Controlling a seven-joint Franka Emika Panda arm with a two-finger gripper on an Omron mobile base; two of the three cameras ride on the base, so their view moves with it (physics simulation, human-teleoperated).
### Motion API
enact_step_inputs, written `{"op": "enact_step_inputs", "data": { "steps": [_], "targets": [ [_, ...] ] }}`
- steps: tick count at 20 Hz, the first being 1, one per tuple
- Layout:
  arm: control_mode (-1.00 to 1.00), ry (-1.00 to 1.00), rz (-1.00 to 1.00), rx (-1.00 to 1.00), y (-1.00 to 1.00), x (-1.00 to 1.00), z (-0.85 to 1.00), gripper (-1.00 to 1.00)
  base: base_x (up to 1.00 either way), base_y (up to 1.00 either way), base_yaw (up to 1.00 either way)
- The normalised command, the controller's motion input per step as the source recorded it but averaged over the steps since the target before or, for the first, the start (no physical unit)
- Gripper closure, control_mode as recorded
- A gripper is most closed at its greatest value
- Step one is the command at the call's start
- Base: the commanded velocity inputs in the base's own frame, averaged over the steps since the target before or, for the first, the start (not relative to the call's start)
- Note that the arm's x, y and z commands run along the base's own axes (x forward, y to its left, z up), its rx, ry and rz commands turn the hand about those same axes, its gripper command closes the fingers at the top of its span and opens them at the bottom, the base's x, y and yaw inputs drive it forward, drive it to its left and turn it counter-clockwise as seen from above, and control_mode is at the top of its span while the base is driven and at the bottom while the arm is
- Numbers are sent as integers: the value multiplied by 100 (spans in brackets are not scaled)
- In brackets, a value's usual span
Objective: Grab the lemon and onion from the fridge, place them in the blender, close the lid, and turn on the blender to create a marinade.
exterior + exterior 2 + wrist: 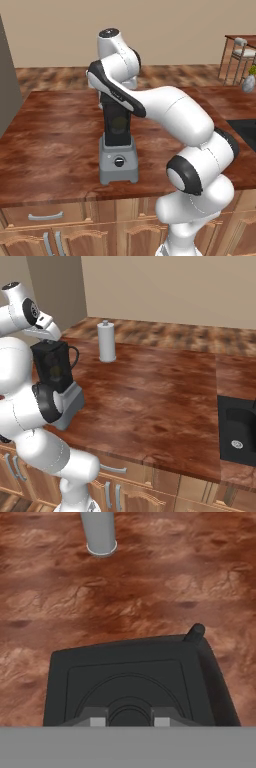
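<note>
1. The pincer (129, 722) stands directly above the lid (135, 677), and its two fingertips (98, 719) appear at the near edge of the round raised centre of the lid. They are a small way apart, with the round centre between them; whether they truly clamp it, one cannot tell.
2. The lid – flat, black and squarish – sits on top of the dark jar, so the jar is closed. A short black stub rises at one corner of it.
3. The blender (119, 150) stands upright on the brown wooden desk (165, 396), near its front edge. Its grey base carries a round black knob (119, 161) on the front side.
4. In the jar, something yellowish shows dimly through the dark wall – it is too unclear to name.
5. A white paper-towel roll (106, 342) stands upright further back on the desk, well apart from the blender.
6. A black sink (239, 431) is set in the desk far to the right.
</note>
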Motion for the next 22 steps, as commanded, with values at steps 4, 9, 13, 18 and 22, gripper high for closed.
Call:
{"op": "enact_step_inputs", "data": {
  "steps": [4,9,13,18,22],
  "targets": [
    [-100,0,0,0,-12,0,-6,100,0,0,0],
    [-100,0,0,0,-15,0,-5,100,0,0,0],
    [-100,0,0,0,-20,0,-5,100,0,0,0],
    [-100,0,0,0,-21,0,-6,100,0,0,0],
    [-100,0,0,0,-6,0,-12,100,0,0,0]
  ]
}}
